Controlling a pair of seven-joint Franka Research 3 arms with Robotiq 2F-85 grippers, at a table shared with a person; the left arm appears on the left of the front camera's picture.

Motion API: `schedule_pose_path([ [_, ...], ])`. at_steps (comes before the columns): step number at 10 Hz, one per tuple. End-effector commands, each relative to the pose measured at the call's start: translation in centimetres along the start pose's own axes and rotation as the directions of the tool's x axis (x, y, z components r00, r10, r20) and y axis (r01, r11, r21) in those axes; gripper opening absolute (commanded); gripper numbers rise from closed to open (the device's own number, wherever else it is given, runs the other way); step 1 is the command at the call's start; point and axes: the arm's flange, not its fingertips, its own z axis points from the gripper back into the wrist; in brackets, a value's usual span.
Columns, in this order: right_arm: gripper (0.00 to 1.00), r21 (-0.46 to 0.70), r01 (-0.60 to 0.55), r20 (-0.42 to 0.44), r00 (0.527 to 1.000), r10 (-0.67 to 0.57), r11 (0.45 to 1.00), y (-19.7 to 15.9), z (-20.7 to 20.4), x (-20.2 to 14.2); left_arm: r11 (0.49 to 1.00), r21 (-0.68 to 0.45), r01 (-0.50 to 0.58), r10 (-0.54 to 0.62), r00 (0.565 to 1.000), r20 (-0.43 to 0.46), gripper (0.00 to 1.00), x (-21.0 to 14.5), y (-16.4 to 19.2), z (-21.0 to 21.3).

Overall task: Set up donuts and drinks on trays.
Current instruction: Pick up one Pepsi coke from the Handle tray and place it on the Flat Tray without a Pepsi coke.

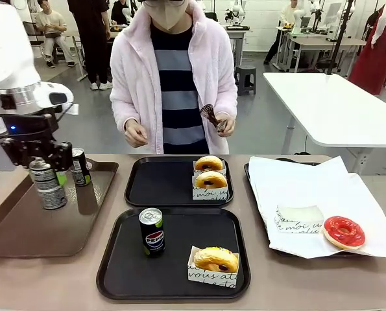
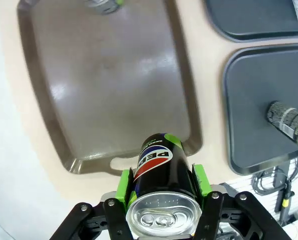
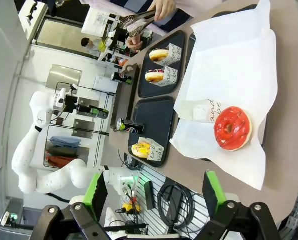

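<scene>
Fingers [image 2: 122, 185] of the left gripper [image 2: 160, 181] pinch an upright Pepsi can [image 2: 159, 160] between them, over the brown tray [image 2: 113, 80]. Right gripper [image 3: 154, 192] is spread wide and holds nothing.

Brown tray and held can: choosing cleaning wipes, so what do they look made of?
Brown tray: probably plastic, glossy, with soft glare patches. Held can: looks like aluminium, bare silvery pull-tab top, black printed wall.

Can [image 1: 152, 231] left of donut [image 1: 215, 258] on tray [image 1: 121, 262]
</scene>
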Motion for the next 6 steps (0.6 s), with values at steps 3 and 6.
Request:
schedule_pose_path([
  [3,1.0,0.024,-0.018,0.017,1.0,0.017,1.0,0.0,0.1,0.2,0.969,-0.102,0.224,-0.233,0.969,-0.085,0.58,6.0,-5.2,-0.1],
  [6,1.0,0.024,-0.018,0.017,1.0,0.017,1.0,0.0,0.1,0.2,0.943,-0.134,0.305,-0.311,0.95,-0.025,0.58,9.0,-8.8,-0.9],
])
